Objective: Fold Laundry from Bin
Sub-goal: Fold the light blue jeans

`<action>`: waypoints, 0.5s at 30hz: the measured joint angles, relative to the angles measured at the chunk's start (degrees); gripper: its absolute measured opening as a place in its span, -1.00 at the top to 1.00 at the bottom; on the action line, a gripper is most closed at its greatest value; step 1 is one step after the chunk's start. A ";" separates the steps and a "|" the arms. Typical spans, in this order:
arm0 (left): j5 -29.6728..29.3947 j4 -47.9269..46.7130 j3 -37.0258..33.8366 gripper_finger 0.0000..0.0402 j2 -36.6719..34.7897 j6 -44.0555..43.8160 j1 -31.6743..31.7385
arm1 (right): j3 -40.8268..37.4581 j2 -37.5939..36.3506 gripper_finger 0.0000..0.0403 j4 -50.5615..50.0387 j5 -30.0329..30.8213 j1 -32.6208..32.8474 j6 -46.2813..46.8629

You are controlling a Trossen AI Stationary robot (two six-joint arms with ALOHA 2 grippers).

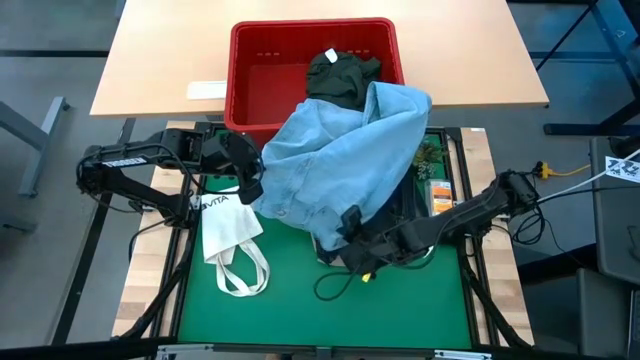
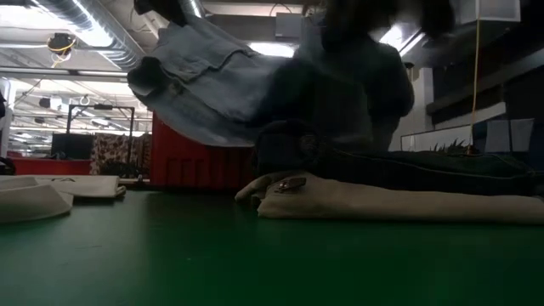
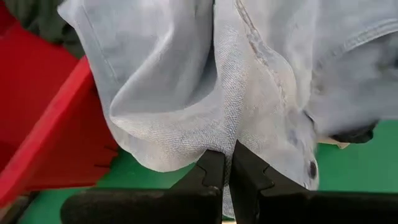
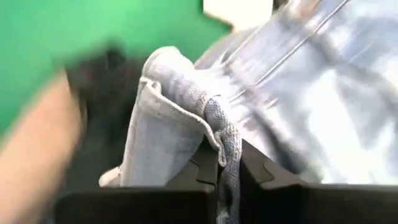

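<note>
A light blue denim shirt spreads from the red bin (image 1: pixel 262 70) out over the green table, bunched and raised between my two grippers. A dark olive-green piece (image 1: pixel 340 75) lies in the bin, partly under the shirt. My left gripper (image 1: pixel 255 188) is shut on the shirt's left side, near the bin's front corner. My right gripper (image 1: pixel 350 222) is shut on its near side, above a pile of dark garments (image 1: pixel 400 235). In the low view the shirt hangs above the table. My left gripper pinches a rounded fold of the shirt (image 3: pixel 217 142) between its two fingers, coming from the table's left and slanting down. The cloth bulges beyond the fingertips and is held off the table. My right gripper pinches a stitched, folded-over edge of the shirt (image 4: pixel 219 127) between its two fingers, slanting in from the table's right. The cloth there is lifted clear and spreads away beyond the fingers.
A white tote bag (image 1: pixel 228 235) with looped straps lies on the green mat at the left. Beige trousers (image 2: pixel 399 204) lie flat on the table with dark jeans (image 2: pixel 425 166) on them, under my right arm. A black cable (image 1: pixel 335 285) loops near the front.
</note>
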 joint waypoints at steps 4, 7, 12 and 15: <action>-1.88 -0.04 -0.01 0.97 -1.26 1.92 0.00 | 9.31 0.00 0.93 0.07 -1.78 0.00 2.72; -3.79 -0.89 1.39 0.97 -2.65 3.32 0.00 | 15.11 0.00 0.87 0.69 -2.02 0.00 5.10; -5.46 -1.87 4.09 0.97 -4.83 5.54 0.00 | 18.62 0.00 0.92 5.89 -14.02 0.00 11.57; -5.14 -2.37 4.39 0.98 -6.08 7.62 0.10 | 18.55 1.06 0.94 11.53 -22.65 0.03 15.32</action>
